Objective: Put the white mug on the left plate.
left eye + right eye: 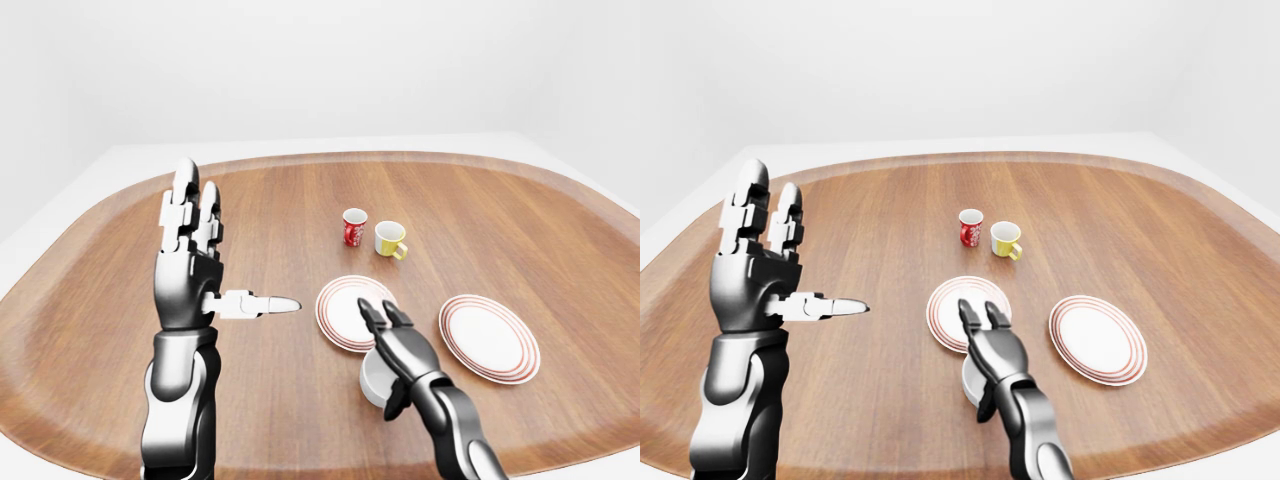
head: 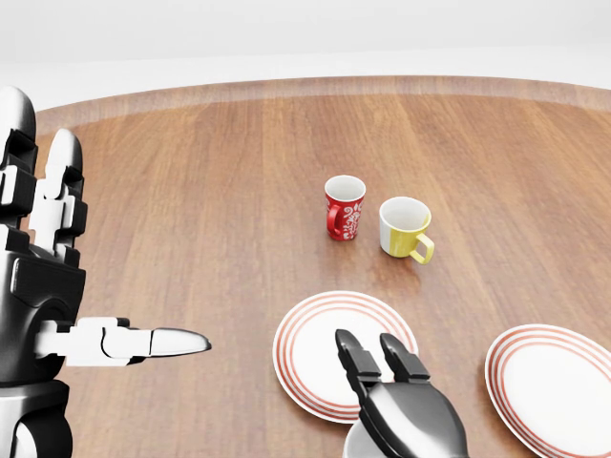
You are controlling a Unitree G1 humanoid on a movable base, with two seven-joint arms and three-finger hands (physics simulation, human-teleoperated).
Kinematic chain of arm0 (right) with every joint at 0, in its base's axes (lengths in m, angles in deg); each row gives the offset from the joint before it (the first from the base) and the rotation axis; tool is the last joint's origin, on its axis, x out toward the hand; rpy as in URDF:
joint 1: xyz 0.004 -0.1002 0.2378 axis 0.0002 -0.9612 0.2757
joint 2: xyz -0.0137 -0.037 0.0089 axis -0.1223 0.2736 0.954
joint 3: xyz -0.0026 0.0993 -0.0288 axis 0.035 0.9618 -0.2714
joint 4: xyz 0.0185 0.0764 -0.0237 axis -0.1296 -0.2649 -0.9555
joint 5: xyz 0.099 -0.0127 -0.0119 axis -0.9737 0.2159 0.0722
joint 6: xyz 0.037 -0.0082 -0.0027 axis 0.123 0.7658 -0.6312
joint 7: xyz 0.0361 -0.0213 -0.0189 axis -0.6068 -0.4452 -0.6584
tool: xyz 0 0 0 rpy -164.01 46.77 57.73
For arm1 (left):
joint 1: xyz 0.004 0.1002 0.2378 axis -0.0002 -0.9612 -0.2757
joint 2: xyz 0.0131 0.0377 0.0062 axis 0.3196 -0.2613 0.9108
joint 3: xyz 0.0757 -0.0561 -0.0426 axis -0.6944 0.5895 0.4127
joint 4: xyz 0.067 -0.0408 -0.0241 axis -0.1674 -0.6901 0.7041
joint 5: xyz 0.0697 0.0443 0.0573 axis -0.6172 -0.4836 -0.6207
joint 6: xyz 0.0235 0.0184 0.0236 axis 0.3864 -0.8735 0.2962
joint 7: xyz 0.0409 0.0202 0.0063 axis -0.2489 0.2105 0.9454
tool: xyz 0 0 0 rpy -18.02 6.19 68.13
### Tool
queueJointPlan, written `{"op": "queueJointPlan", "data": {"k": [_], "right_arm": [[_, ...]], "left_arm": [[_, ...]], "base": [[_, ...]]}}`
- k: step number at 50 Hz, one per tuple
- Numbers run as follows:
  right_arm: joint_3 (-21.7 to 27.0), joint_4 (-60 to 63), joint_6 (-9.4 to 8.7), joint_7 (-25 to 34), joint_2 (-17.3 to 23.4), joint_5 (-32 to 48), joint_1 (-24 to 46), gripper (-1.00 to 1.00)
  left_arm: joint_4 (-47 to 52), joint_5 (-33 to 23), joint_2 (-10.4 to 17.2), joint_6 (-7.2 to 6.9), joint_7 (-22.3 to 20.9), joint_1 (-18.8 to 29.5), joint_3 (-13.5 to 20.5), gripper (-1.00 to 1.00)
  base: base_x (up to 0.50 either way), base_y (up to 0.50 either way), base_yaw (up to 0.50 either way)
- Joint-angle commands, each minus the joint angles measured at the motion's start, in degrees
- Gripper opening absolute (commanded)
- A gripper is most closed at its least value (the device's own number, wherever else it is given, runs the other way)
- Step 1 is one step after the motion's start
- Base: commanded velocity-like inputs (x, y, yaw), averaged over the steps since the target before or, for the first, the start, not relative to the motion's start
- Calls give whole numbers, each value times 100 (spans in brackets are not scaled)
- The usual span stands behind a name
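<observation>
Left-eye view: right hand (image 1: 398,345) fingers open at the white mug (image 1: 375,379) just below the left plate (image 1: 338,310); left hand (image 1: 192,262) fingers spread, raised.

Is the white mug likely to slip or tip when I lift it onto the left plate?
The white mug looks rigid, glossy, so possibly slippery under the right hand. It's squat, wide-mouthed, so probably stable set down on the left plate.

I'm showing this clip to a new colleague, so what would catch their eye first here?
Probably the left hand, raised upright with open fingers at the left of the left-eye view. Next, the right hand open at the white mug, just below the left plate, with the red mug and yellow mug above.
</observation>
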Motion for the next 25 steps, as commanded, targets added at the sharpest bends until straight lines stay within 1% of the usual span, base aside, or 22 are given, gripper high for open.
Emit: {"op": "queueJointPlan", "data": {"k": [1,5,8,19,25], "right_arm": [[-35,-75,8,24,-18,42,43,100],[-24,-175,10,-11,-22,19,76,100],[-24,-338,53,-94,-7,37,121,100],[-81,-428,44,-82,-55,61,182,100],[-100,-617,115,-191,-3,54,131,100]], "left_arm": [[1,-4,-2,0,0,-12,-5,100],[11,-2,-3,0,-1,-8,-7,100],[-3,-1,-2,0,1,-2,-2,100],[3,5,2,0,6,22,4,100],[-15,4,4,0,6,26,3,100]], "base": [[0,0,0],[0,0,0],[0,0,0],[0,0,0],[0,0,0]]}}
